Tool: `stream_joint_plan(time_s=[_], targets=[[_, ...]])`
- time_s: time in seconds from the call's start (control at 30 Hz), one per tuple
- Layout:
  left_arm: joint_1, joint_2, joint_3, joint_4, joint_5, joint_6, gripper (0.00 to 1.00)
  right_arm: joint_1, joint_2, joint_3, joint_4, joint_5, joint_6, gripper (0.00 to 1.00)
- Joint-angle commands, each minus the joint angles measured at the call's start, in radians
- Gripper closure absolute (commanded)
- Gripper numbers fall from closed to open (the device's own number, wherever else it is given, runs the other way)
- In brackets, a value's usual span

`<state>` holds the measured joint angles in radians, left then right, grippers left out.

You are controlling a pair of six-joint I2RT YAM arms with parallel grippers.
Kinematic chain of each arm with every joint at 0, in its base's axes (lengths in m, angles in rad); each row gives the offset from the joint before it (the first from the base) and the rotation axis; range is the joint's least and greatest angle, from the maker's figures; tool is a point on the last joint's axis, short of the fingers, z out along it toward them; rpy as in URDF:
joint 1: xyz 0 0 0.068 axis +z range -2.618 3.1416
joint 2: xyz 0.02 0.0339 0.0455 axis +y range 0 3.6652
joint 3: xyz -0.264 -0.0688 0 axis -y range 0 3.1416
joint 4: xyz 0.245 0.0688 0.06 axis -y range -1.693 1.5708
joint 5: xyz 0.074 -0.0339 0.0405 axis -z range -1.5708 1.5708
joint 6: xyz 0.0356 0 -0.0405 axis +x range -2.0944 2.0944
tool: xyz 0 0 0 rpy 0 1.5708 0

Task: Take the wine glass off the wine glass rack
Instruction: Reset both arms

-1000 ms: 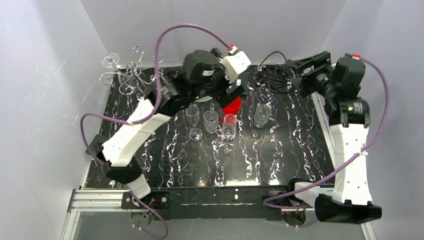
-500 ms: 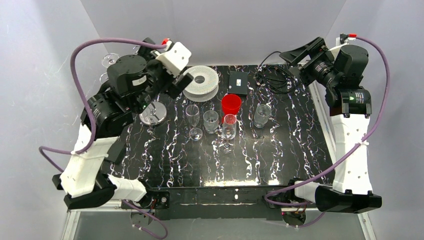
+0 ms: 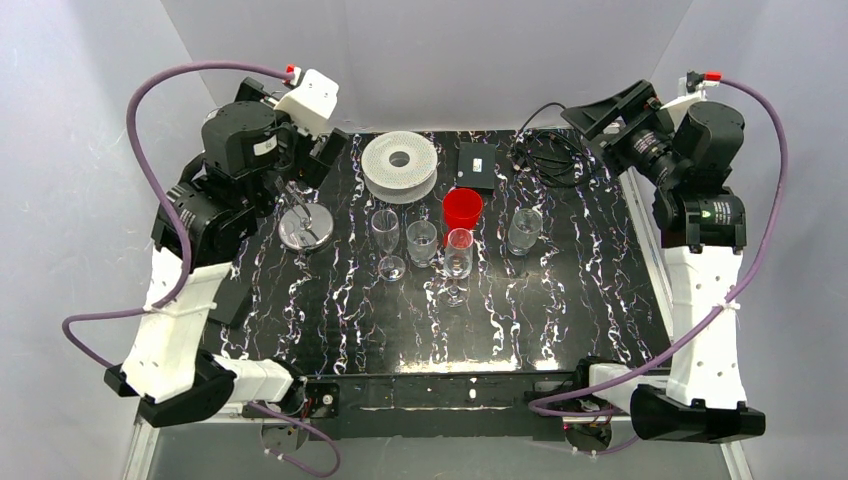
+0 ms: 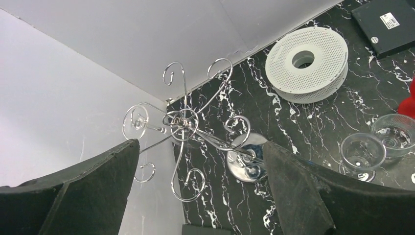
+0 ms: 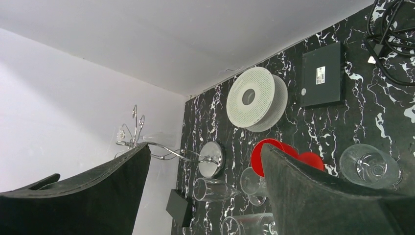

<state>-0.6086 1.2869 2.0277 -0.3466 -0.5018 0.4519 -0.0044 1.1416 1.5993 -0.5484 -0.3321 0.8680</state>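
Top view: the wine glass rack (image 3: 307, 228) stands at the far left of the worktop (image 3: 330, 320). Only its chrome disc base and a bit of stem show, as the left arm hangs over the wire top. The left hand (image 3: 320, 156) sits above the rack, and this view does not show how its jaws stand. To the right of the base are a white spool (image 3: 400, 165), a black box (image 3: 477, 162), a red cup (image 3: 462, 209) and a row of clear glasses (image 3: 421, 241) standing mid-worktop. The right hand (image 3: 606, 120) is raised at the far right above a tangle of cables (image 3: 545, 150).

Left wrist view: the left hand (image 4: 200, 146) has its fingers (image 4: 98, 188) wide apart with nothing held. The rack (image 4: 183, 125) is seen from above between them. In its left curl lies a small clear round disc, which looks like the foot of the wine glass (image 4: 135, 122), though I cannot tell for certain.

Right wrist view: the right hand (image 5: 205, 147) is also spread wide and empty. The rack (image 5: 211, 159) stands well off, in the far left corner, with the spool (image 5: 257, 98) and red cup (image 5: 274, 152) nearer to the hand.
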Motion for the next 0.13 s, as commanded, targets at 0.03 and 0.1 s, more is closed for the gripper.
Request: stream_joint_plan(time_s=[0.03,0.1], targets=[[0.013,0.021,0.039,0.008,0.005,-0.061,0.02,0.004,-0.019,-0.001,0.062,0.001,-0.008,0.09],[0.013,0.027,0.035,0.006,0.015,-0.073,0.02,0.003,-0.013,0.014,0.040,0.001,-0.008,0.09]])
